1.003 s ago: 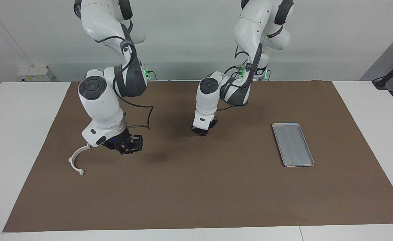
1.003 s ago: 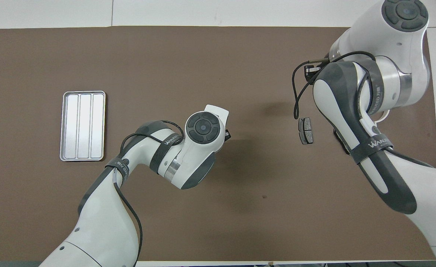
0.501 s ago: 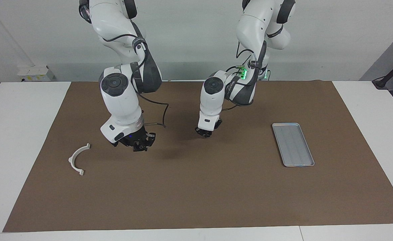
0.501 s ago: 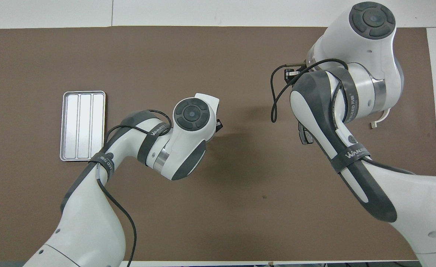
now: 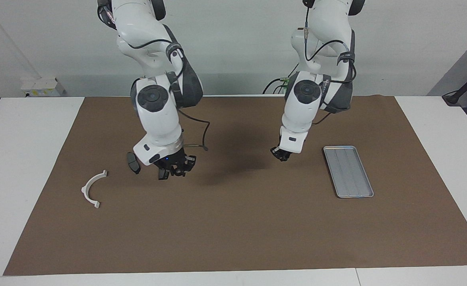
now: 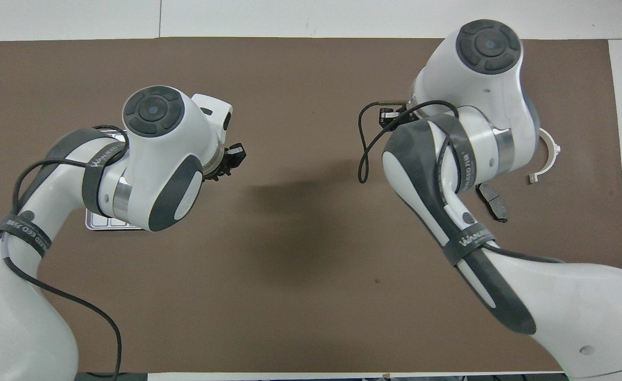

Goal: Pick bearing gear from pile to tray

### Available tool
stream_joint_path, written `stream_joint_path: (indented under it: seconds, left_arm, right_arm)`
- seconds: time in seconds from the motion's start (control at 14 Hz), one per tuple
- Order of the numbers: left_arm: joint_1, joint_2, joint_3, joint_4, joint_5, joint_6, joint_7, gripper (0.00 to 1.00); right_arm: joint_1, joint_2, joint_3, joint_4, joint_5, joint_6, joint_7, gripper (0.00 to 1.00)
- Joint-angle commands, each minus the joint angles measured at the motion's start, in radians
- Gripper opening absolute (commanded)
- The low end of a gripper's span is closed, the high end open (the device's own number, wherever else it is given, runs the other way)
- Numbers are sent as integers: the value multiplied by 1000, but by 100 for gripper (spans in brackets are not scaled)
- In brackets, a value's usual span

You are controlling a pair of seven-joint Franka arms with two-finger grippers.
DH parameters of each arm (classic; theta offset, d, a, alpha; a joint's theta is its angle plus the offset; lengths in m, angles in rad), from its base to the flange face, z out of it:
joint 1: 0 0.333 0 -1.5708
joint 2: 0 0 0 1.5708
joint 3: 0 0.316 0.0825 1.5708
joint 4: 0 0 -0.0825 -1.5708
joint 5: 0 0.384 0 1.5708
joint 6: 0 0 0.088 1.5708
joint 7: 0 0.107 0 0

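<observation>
Tray (image 5: 348, 171) lay just beside the left gripper (image 5: 281, 154), whose fingertips were slightly apart, toward the left arm's end; the right gripper (image 5: 173, 170) hovered near a dark plate (image 5: 133, 163).

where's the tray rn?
The tray lies on the brown mat toward the left arm's end of the table, beside the raised left gripper.

White table (image 5: 26, 131), brown mat (image 5: 241, 230), pale wall (image 5: 237, 39)
</observation>
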Motion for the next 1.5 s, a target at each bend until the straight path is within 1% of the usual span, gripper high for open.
stream_joint_path:
  seconds: [0.0, 0.14, 0.36, 0.57, 0.72, 0.79, 1.0, 1.29, 1.36, 1.43]
  left_arm:
    - [99, -33, -11, -53, 11, -19, 175, 0]
    - [162, -43, -11, -75, 11, -17, 285, 0]
    - [248, -54, -11, -112, 11, 0, 440, 0]
    - [319, -72, -11, -165, 11, 53, 563, 0]
    - [330, -86, -9, -222, 11, 125, 585, 0]
    - [351, -94, -11, -245, 11, 144, 615, 0]
    - [357, -111, -11, -291, 11, 153, 648, 0]
    - [357, -138, -11, -405, 11, 272, 649, 0]
    - [357, -138, -11, -425, 11, 296, 648, 0]
    - [356, -138, -11, -432, 11, 299, 648, 0]
  right_arm:
    - [88, -40, -1, -71, 4, 34, 122, 3]
    - [148, -33, -1, -82, 4, 70, 211, 3]
    - [178, -39, 7, -151, 41, 152, 255, 3]
    - [244, -11, 7, -201, 42, 251, 339, 3]
    - [273, 24, 7, -206, 42, 290, 365, 3]
    - [284, 41, 7, -208, 42, 310, 377, 3]
    - [282, 49, 7, -246, 42, 359, 368, 3]
    - [278, 55, 7, -312, 41, 437, 345, 4]
    - [276, 55, 7, -326, 41, 457, 345, 7]
    - [276, 55, 7, -332, 41, 460, 345, 25]
